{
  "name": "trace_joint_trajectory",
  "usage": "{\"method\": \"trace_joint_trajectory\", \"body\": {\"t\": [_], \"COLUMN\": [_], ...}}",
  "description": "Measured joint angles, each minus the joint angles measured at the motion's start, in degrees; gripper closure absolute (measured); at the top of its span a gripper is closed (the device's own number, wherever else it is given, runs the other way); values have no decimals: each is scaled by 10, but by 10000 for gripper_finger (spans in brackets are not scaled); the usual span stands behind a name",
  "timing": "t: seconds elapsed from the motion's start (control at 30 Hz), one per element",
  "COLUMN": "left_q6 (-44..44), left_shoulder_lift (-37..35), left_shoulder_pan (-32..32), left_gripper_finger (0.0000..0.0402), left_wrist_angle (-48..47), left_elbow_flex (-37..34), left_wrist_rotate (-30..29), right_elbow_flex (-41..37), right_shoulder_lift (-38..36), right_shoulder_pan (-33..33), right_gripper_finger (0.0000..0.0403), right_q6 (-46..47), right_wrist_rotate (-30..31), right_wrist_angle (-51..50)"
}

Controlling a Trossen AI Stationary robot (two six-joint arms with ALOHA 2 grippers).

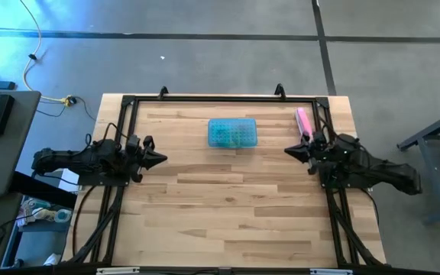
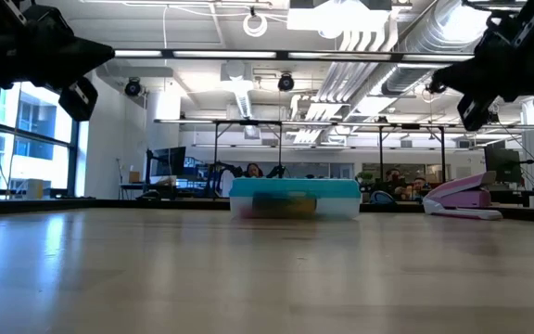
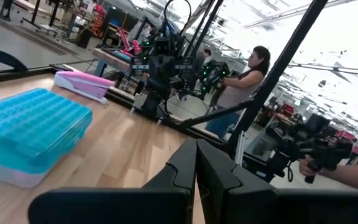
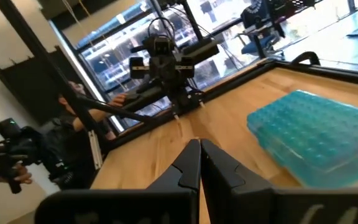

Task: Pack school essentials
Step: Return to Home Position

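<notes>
Left gripper (image 1: 161,159): my fingers were pressed together on nothing, above the left edge of the table (image 1: 228,221). Right gripper (image 1: 289,150): likewise clenched and empty, at the right edge. Between them, toward the far side, lay the blue-lidded box (image 1: 232,133), lid down. The school essentials (image 2: 286,205) showed only as dim shapes through its clear wall. A pink oblong bar (image 1: 303,121) lay near my right gripper.

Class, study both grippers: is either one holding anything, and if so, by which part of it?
Nothing is held. The left gripper and right gripper are both shut and empty, well apart from the closed blue-lidded box.
</notes>
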Motion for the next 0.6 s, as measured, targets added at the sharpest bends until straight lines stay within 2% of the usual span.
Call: {"method": "trace_joint_trajectory", "body": {"t": [0.17,0.3,0.5,0.6], "left_q6": [-4,-4,-3,-3], "left_shoulder_lift": [0,0,0,0], "left_shoulder_pan": [0,0,0,0], "left_gripper_finger": [401,401,401,401], "left_wrist_angle": [0,0,-3,-3], "left_elbow_flex": [0,0,0,0], "left_wrist_rotate": [-2,-6,-4,-3], "right_elbow_flex": [-40,-40,-40,-40], "right_shoulder_lift": [4,3,9,9], "right_shoulder_pan": [0,-2,-2,-2], "right_gripper_finger": [403,403,403,403], "right_q6": [-5,-34,-7,-42], "right_wrist_rotate": [-8,-8,15,22], "right_wrist_angle": [71,67,64,63]}}
